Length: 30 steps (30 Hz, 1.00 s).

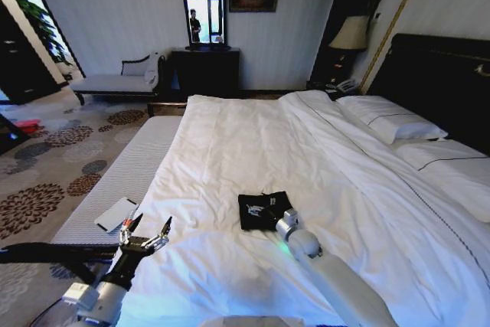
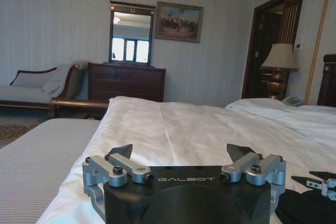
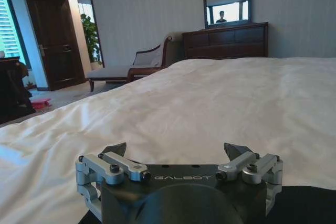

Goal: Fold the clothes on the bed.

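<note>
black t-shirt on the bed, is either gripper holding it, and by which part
Neither. The right gripper hangs open over the black T-shirt; the left gripper is open at the bed's edge, empty.

Black soft-fabric T-shirt: folded into a compact, roughly square bundle, lying flat on the duvet near the foot end. Large bed with white duvet (image 1: pixel 253 143), piped white pillows and dark wooden headboard: bedding lightly creased.
</note>
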Motion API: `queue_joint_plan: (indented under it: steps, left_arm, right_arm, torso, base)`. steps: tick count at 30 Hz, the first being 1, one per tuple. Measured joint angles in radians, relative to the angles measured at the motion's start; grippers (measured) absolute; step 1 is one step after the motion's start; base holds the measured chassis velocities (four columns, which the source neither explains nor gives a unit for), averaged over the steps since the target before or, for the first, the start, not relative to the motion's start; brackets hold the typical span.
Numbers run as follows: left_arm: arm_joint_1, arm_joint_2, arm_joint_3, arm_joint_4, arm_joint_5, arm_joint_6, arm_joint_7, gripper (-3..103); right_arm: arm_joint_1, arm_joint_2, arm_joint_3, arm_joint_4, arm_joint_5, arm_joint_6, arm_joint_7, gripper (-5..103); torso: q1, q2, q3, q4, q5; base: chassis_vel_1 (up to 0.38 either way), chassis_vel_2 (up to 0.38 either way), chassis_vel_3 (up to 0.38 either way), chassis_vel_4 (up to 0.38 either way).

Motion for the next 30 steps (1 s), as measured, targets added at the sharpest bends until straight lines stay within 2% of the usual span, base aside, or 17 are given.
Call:
queue_joint_plan:
  steps: [11, 16, 21, 22, 23, 25, 26, 30]
  left_arm:
    - [0.000, 0.000, 0.000, 0.000, 0.000, 0.000, 0.000, 100]
    - [0.000, 0.000, 0.000, 0.000, 0.000, 0.000, 0.000, 100]
    - [0.000, 0.000, 0.000, 0.000, 0.000, 0.000, 0.000, 100]
    - [0.000, 0.000, 0.000, 0.000, 0.000, 0.000, 0.000, 100]
    - [0.000, 0.000, 0.000, 0.000, 0.000, 0.000, 0.000, 100]
    - [0.000, 0.000, 0.000, 0.000, 0.000, 0.000, 0.000, 100]
    - [0.000, 0.000, 0.000, 0.000, 0.000, 0.000, 0.000, 100]
    - [0.000, 0.000, 0.000, 0.000, 0.000, 0.000, 0.000, 100]
  right_arm:
    - [0.076, 0.084, -0.056, -0.181, -0.078, 0.057, -0.005, 100]
    - [0.064, 0.075, -0.066, -0.196, -0.112, 0.069, -0.011, 100]
    - [0.056, 0.035, -0.039, -0.146, -0.082, 0.067, 0.014, 100]
    - [0.047, 0.004, -0.012, -0.099, -0.057, 0.064, 0.035, 100]
    - [0.004, -0.051, 0.084, -0.012, -0.049, 0.071, 0.057, 100]
    - [-0.050, -0.075, 0.175, 0.034, -0.055, 0.087, 0.061, 100]
    - [-0.050, -0.075, 0.175, 0.034, -0.055, 0.087, 0.061, 100]
    - [-0.250, -0.097, 0.424, 0.140, -0.073, 0.113, 0.051, 100]
  torso:
    - [0.000, 0.000, 0.000, 0.0002, 0.0000]
    - [0.000, 0.000, 0.000, 0.0001, 0.0003]
    - [0.000, 0.000, 0.000, 0.0003, 0.0002]
    - [0.000, 0.000, 0.000, 0.0001, -0.0001]
    - [0.000, 0.000, 0.000, 0.0002, 0.0002]
    - [0.000, 0.000, 0.000, 0.0002, 0.0003]
    - [0.000, 0.000, 0.000, 0.0002, 0.0003]
    - [0.000, 0.000, 0.000, -0.0005, 0.0006]
  base:
    - [0.000, 0.000, 0.000, 0.000]
    - [0.000, 0.000, 0.000, 0.000]
    - [0.000, 0.000, 0.000, 0.000]
    - [0.000, 0.000, 0.000, 0.000]
    - [0.000, 0.000, 0.000, 0.000]
    - [0.000, 0.000, 0.000, 0.000]
    - [0.000, 0.000, 0.000, 0.000]
    - [0.000, 0.000, 0.000, 0.000]
